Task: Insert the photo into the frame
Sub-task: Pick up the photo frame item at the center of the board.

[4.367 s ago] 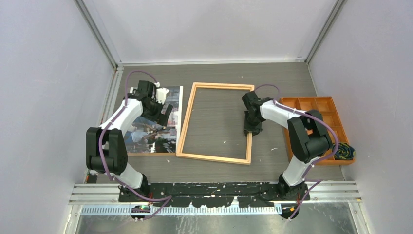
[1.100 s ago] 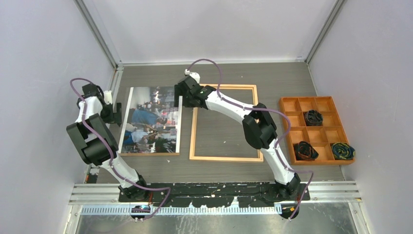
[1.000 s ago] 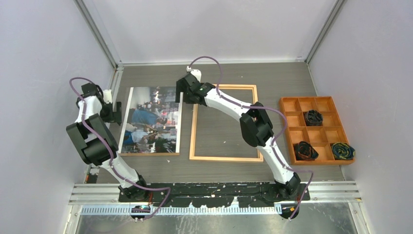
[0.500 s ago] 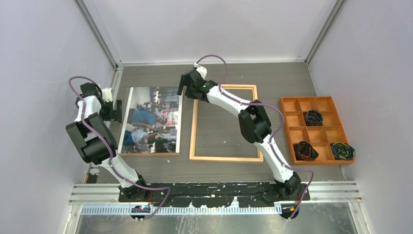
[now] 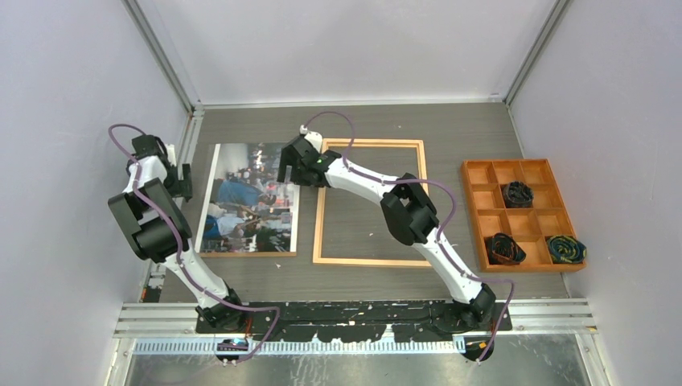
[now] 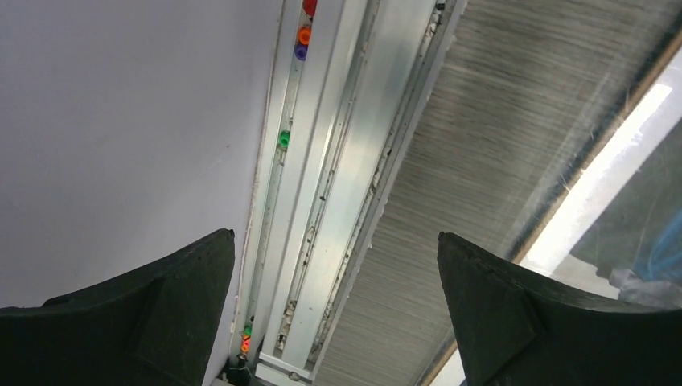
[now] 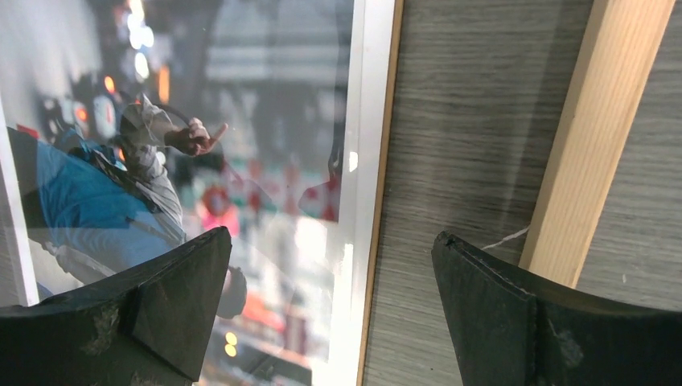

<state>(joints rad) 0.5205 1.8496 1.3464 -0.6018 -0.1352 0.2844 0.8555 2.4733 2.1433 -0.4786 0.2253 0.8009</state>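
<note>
Currently the photo point(image 5: 249, 201) is lying face up on the tabletop point(image 5: 241, 129), just beside the frame point(image 5: 370, 261) on its left and outside it. Over the photo's far right edge the right jaws are hanging wide open and empty, straddling its white margin, with the frame's left side running by one finger. The left jaws are gaping empty just off the photo's left edge, above the aluminium rail point(image 6: 338, 161).

The photo point(image 7: 201, 161) is a glossy print catching glare, with a smooth white margin. The frame point(image 7: 599, 137) is pale bare wood, matt. The bench point(image 7: 466, 121) is matt grey with fine streaked grain. A side rail point(image 6: 338, 161) is brushed silver metal. The right tool point(image 7: 330, 237) has matt black, slightly scuffed fingers point(image 7: 499, 314).
</note>
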